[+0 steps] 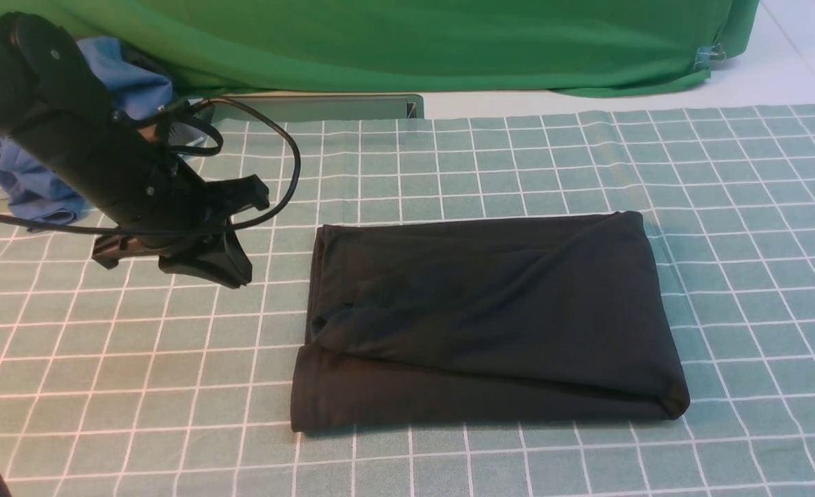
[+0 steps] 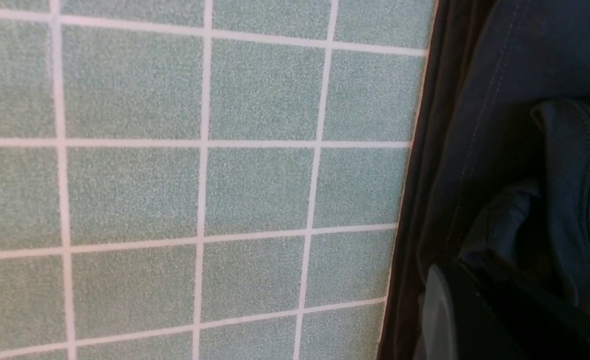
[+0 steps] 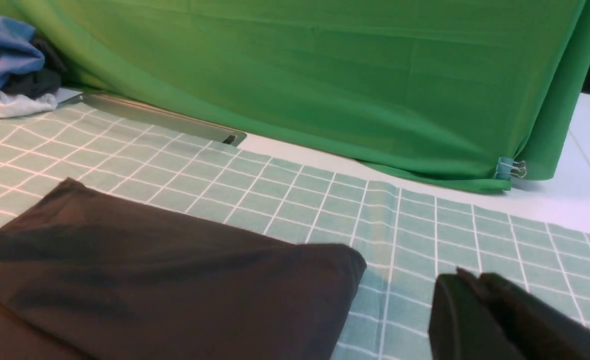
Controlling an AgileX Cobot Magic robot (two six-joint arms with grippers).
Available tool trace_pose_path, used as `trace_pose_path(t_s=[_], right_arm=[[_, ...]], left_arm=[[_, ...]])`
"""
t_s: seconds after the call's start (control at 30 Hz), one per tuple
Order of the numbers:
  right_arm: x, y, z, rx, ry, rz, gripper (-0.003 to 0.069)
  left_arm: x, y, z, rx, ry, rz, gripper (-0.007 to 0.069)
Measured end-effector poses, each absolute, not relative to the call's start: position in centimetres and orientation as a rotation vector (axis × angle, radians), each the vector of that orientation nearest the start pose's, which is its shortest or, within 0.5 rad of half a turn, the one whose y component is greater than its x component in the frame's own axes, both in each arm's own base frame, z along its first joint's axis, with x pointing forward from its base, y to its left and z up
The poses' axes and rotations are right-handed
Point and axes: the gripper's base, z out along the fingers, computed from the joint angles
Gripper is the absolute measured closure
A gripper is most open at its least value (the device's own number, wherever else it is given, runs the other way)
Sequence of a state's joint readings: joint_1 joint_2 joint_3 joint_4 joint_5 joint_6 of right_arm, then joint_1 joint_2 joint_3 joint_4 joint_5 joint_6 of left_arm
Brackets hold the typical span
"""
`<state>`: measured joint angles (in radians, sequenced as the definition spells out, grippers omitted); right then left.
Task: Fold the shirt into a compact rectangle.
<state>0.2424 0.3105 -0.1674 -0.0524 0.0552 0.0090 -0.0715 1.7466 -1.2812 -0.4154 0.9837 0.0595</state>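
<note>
A large black soft-fabric shirt (image 1: 490, 317) lies folded into a rough rectangle on the green checked tablecloth (image 1: 759, 207), slightly right of its centre and well clear of every edge. The long sides run parallel to the cloth's near edge. A diagonal crease crosses the top layer, and a lower layer juts out along the near side, its print hidden
</note>
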Motion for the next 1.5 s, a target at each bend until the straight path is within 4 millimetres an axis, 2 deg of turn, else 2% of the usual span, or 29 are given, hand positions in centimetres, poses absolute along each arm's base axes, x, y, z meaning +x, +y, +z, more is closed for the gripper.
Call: trace_pose_path(t_s=[0.03, 0.13, 0.17, 0.2, 0.4, 0.63, 0.7, 0.77, 0.8, 0.83, 0.87, 0.93, 0.97, 1.0, 1.17, 1.2, 1.23, 1.3, 1.33, 1.4, 1.43, 1.5], right_arm=[[8.2, 2.0, 24.0, -0.237, 1.673, 0.145, 0.0592], [6.8, 1.1, 20.2, -0.190, 1.740, 0.089, 0.0583], [6.7, 1.1, 20.0, -0.187, 1.748, 0.085, 0.0583], [6.3, 0.8, 18.8, -0.156, 1.791, 0.058, 0.0580], [5.6, 0.4, 18.9, -0.082, 1.729, 0.037, 0.0561], [5.6, 0.3, 18.9, -0.071, 1.728, 0.029, 0.0541], [5.6, 0.3, 18.9, -0.073, 1.728, 0.027, 0.0531], [5.6, 0.3, 18.9, -0.072, 1.728, 0.026, 0.0529], [5.6, 0.3, 18.9, -0.070, 1.728, 0.026, 0.0524], [5.6, 0.3, 18.9, -0.073, 1.728, 0.022, 0.0520], [5.6, 0.3, 18.9, -0.074, 1.728, 0.020, 0.0519], [5.6, 0.2, 18.9, -0.080, 1.727, 0.012, 0.0511], [5.6, 0.2, 18.9, -0.080, 1.727, 0.012, 0.0510], [5.6, 0.2, 18.9, -0.081, 1.727, 0.011, 0.0506], [5.6, 0.2, 18.9, -0.082, 1.727, 0.010, 0.0493], [5.6, 0.2, 18.9, -0.082, 1.727, 0.010, 0.0493], [5.6, 0.2, 18.9, -0.082, 1.727, 0.010, 0.0489], [5.6, 0.2, 18.9, -0.082, 1.727, 0.010, 0.0482], [5.6, 0.2, 18.9, -0.082, 1.727, 0.010, 0.0482], [5.6, 0.2, 18.9, -0.082, 1.727, 0.010, 0.0477], [5.6, 0.2, 18.9, -0.082, 1.727, 0.010, 0.0475], [5.6, 0.2, 18.9, -0.088, 1.727, 0.004, 0.0472]], left_arm=[[34.7, -5.5, 23.9, -0.094, 2.888, -0.541, 0.0608], [34.9, -5.5, 23.9, -0.099, 2.862, -0.530, 0.0608], [34.9, -5.5, 23.9, -0.099, 2.859, -0.527, 0.0608], [35.0, -5.4, 23.9, -0.096, 2.852, -0.517, 0.0608], [34.9, -5.3, 24.1, -0.087, 2.856, -0.504, 0.0608], [32.7, -5.1, 28.3, -0.045, 2.773, -0.484, 0.0608], [30.9, -4.8, 31.2, -0.022, 2.706, -0.452, 0.0608], [30.0, -4.6, 32.4, -0.001, 2.682, -0.430, 0.0608], [28.5, -4.3, 34.1, 0.026, 2.645, -0.391, 0.0608], [27.5, -4.1, 35.0, 0.038, 2.630, -0.376, 0.0608], [27.5, -4.1, 35.0, 0.040, 2.635, -0.373, 0.0608], [24.7, -3.8, 37.4, 0.071, 2.588, -0.343, 0.0608], [24.2, -3.7, 37.7, 0.075, 2.580, -0.340, 0.0608], [22.7, -3.6, 38.8, 0.086, 2.552, -0.335, 0.0608], [17.8, -3.3, 42.2, 0.088, 2.411, -0.334, 0.0608], [17.6, -3.2, 42.3, 0.084, 2.403, -0.336, 0.0608], [15.9, -3.1, 43.0, 0.054, 2.348, -0.347, 0.0608], [13.9, -2.9, 43.0, 0.016, 2.290, -0.363, 0.0608], [13.8, -2.9, 42.9, 0.015, 2.288, -0.363, 0.0608], [11.6, -2.7, 41.5, -0.009, 2.260, -0.372, 0.0608], [10.9, -2.6, 40.4, -0.025, 2.262, -0.373, 0.0608], [9.9, -2.5, 39.6, -0.047, 2.247, -0.379, 0.0608]])
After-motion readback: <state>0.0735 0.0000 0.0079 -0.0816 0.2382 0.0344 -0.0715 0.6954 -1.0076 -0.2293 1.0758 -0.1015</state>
